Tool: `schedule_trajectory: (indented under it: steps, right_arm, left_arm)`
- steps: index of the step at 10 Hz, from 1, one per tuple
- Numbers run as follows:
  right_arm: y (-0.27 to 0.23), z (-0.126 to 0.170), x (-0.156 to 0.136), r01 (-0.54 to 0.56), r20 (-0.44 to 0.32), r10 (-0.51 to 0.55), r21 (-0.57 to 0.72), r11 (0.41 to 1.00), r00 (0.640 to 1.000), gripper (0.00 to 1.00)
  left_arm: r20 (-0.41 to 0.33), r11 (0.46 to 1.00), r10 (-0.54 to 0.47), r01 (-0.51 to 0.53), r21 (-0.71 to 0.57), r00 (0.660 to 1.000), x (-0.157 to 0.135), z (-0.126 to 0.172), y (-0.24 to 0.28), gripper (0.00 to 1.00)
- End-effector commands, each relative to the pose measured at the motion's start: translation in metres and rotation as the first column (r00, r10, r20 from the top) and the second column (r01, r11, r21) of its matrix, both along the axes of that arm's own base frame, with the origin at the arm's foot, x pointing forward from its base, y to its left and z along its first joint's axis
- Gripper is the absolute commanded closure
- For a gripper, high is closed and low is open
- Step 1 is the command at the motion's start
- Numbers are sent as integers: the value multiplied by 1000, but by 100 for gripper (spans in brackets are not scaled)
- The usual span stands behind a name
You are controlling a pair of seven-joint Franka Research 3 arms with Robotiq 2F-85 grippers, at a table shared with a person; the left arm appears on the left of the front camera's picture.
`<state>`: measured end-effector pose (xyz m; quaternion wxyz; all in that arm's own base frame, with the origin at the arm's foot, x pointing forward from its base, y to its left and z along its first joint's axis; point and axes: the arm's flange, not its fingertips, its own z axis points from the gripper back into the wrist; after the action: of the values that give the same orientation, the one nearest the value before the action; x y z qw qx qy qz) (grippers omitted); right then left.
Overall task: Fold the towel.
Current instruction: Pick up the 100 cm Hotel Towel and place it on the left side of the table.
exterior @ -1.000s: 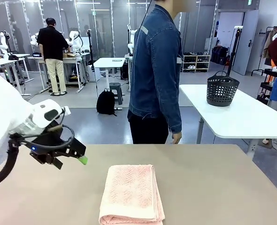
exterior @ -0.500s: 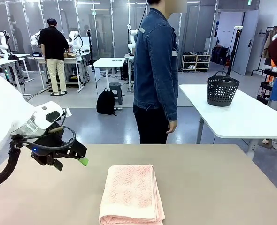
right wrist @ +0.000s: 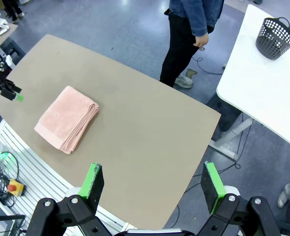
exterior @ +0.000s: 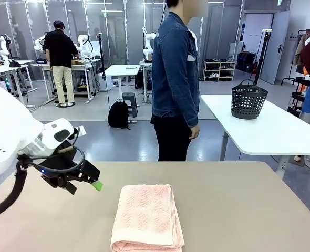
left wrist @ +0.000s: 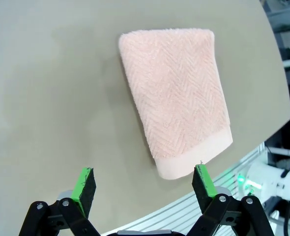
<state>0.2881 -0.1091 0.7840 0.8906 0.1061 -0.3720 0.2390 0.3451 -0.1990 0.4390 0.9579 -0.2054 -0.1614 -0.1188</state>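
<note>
The salmon-pink towel (exterior: 147,215) lies folded into a narrow rectangle on the tan table (exterior: 239,205), near its front edge. In the left wrist view the towel (left wrist: 177,98) shows its herringbone texture and a smooth band at one end. My left gripper (exterior: 86,184) hovers open above the table, a little left of the towel and clear of it; its green pads (left wrist: 83,182) hold nothing. My right gripper (right wrist: 152,182) is open and empty, high above the table's near edge, with the towel (right wrist: 66,119) far below to its left.
A person in a denim jacket (exterior: 176,79) stands at the table's far side, hands off it. A white table (exterior: 265,131) with a dark basket (exterior: 248,100) stands at the back right. Bare tabletop surrounds the towel.
My left gripper has dropped slightly and edged right toward the towel. The person has shifted a little to the right and turned. The towel has not moved.
</note>
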Motion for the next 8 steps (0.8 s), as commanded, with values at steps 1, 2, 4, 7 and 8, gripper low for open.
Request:
schedule_trajectory:
  steps: [1, 2, 4, 7, 8]
  right_arm:
    - [0, 2, 0, 1, -4, -1, -2, 1000, 1000, 0]
    - [0, 2, 0, 1, -4, -1, -2, 1000, 1000, 0]
    - [0, 2, 0, 1, -4, -1, -2, 1000, 1000, 0]
    - [0, 2, 0, 1, -4, -1, -2, 1000, 1000, 0]
    - [0, 2, 0, 1, -4, -1, -2, 1000, 1000, 0]
  left_arm:
    - [-46, 993, -80, 75, -96, 996, 29, -39, -8, 0]
    - [-71, 986, -87, 75, -151, 994, 33, -55, -7, 0]
    - [-84, 956, -71, 44, -290, 994, 40, -87, -2, 0]
    - [-90, 921, -90, 49, -387, 992, 47, -127, -5, 0]
    - [-100, 924, -68, 24, -382, 993, 53, -140, -6, 0]
